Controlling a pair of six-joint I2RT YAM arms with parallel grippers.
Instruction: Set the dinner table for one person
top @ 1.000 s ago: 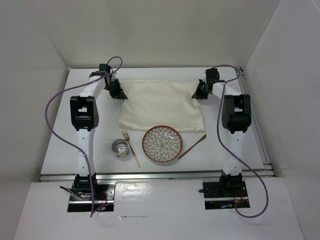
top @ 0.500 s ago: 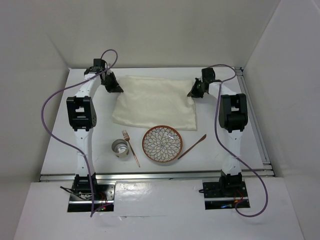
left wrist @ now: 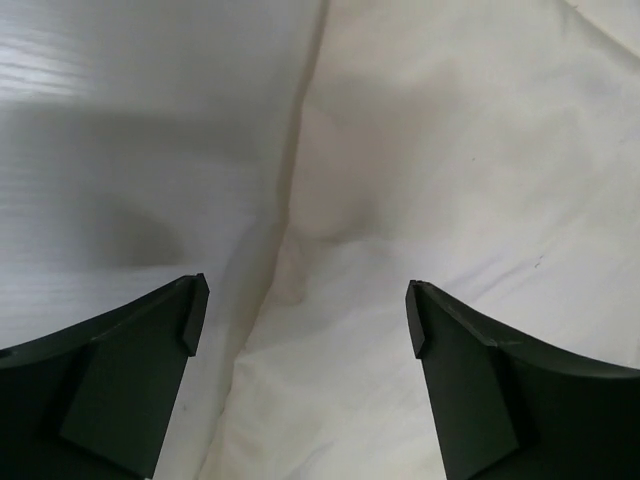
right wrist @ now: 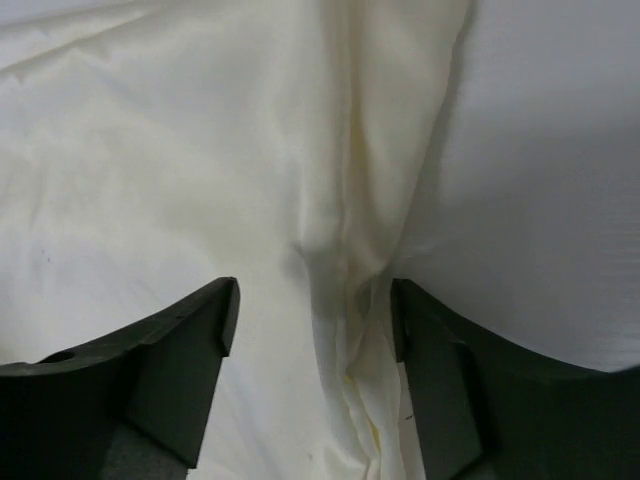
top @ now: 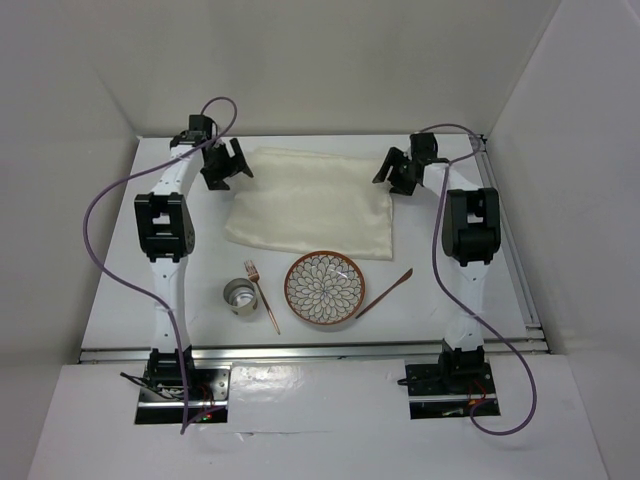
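A cream cloth (top: 310, 205) lies spread on the white dinner table (top: 125, 290), towards its far side. My left gripper (top: 225, 165) hovers open over the cloth's far left corner. In the left wrist view the cloth (left wrist: 450, 180) lies loose beneath the left gripper (left wrist: 305, 305), with nothing gripped. My right gripper (top: 395, 172) is open above the far right corner. In the right wrist view a bunched ridge of cloth (right wrist: 350, 300) rises between the spread fingers of the right gripper (right wrist: 315, 310), unpinched.
In front of the cloth sit a patterned plate (top: 325, 288), a copper fork (top: 262, 295), a small metal cup (top: 240, 297) and a wooden utensil (top: 385, 293). Silver rails (top: 510, 250) run along the right and near edges. White walls enclose the table.
Both grippers were shut on the cloth's far corners and shifted it left and back. Both have now opened and let go, and the cloth lies still.
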